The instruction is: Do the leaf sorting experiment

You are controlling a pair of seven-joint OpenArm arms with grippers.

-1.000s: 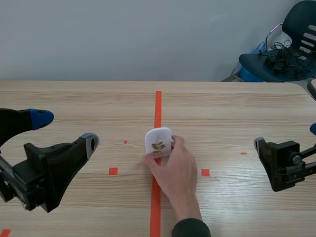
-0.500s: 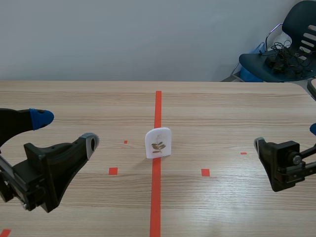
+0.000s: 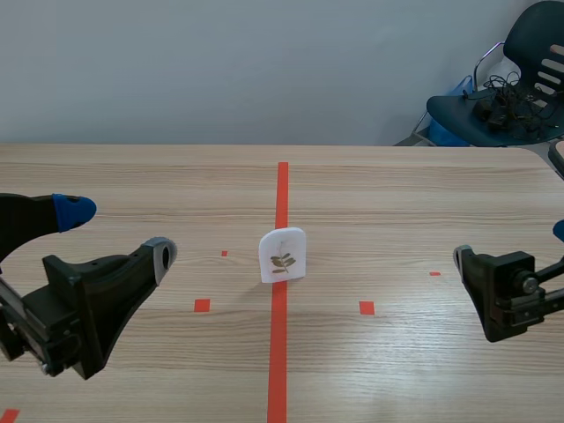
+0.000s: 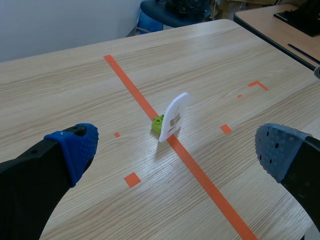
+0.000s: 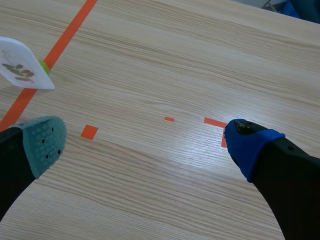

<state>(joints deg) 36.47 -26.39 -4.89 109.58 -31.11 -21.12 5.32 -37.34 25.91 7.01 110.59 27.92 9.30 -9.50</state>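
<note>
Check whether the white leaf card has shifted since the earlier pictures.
No. The white leaf card stands at the same spot on the orange-red centre line, upright as before.

wooden table (image 3: pixel 132 176); white leaf card (image 3: pixel 282 255) upright on tape line (image 3: pixel 282 189), green block (image 4: pixel 157 124) at base

Leaf card (image 5: pixel 22 70) partly off-frame — green block (image 5: pixel 46 67) mostly behind it.
</note>
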